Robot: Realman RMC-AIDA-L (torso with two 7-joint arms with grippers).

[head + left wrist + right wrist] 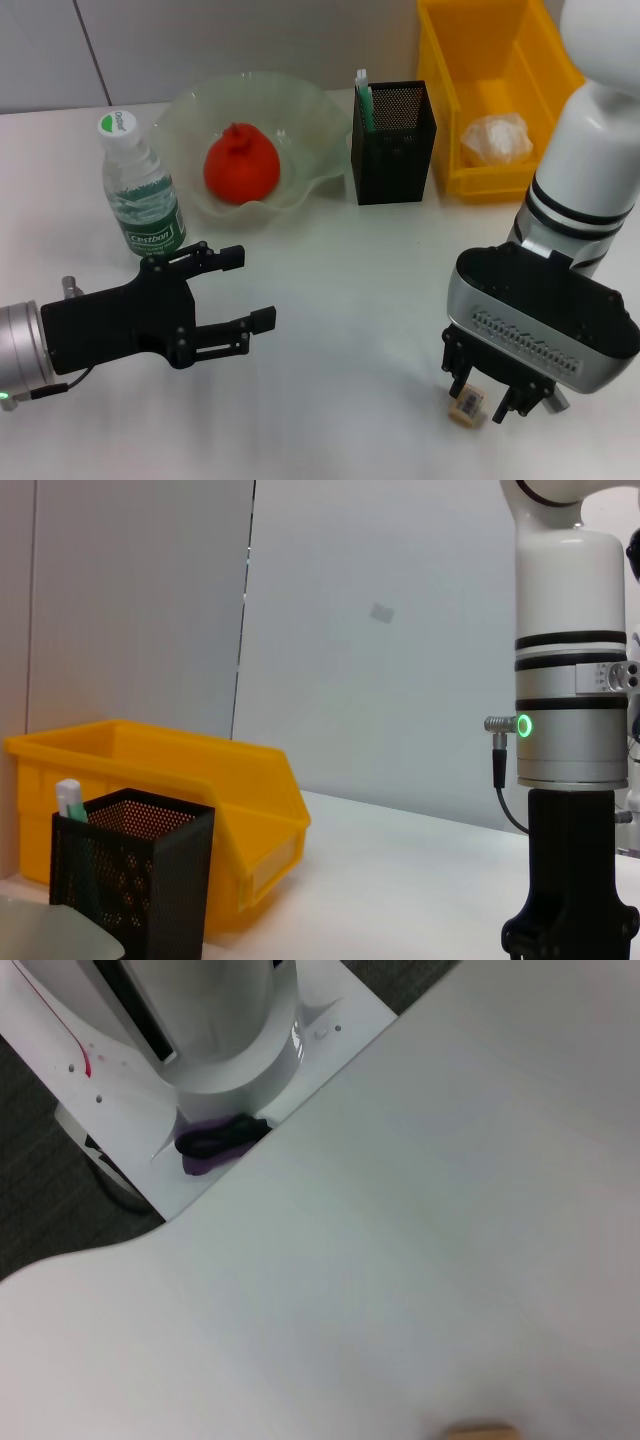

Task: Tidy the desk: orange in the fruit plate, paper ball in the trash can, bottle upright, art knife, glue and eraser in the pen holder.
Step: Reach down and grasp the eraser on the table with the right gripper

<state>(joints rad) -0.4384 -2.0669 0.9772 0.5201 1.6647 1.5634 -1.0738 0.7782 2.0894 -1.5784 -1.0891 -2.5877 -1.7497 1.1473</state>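
From my seat the yellow trash can (500, 90) fills the upper right of the head view, with the paper ball (495, 138) already lying inside it. Left of it, in the upper middle, the fruit plate (190, 110) holds the orange (240, 165), and the bottle (140, 195) stands upright at the plate's left edge. The pen holder (393, 145) sits between plate and bin, with a white and green stick poking out of its back corner. So I judge only the eraser (467, 407) remains, down at the lower right on the white desk (340, 300).

My right gripper (490, 395) hangs straight over the eraser, pointing down, fingers apart with the little block between them, seemingly off to one side; I cannot tell whether either finger touches it yet. The right wrist view shows only a tan sliver of it at the bottom edge. My left gripper (255, 290) waits at the lower left, spread wide and holding nothing.

To do this well, I would centre the fingers over the block first, come down until the tips nearly meet the desk, then close gently across its narrow sides. It is small and light, so an off-centre pinch could flick it away. After that, lift clear before swinging toward the mesh cup.
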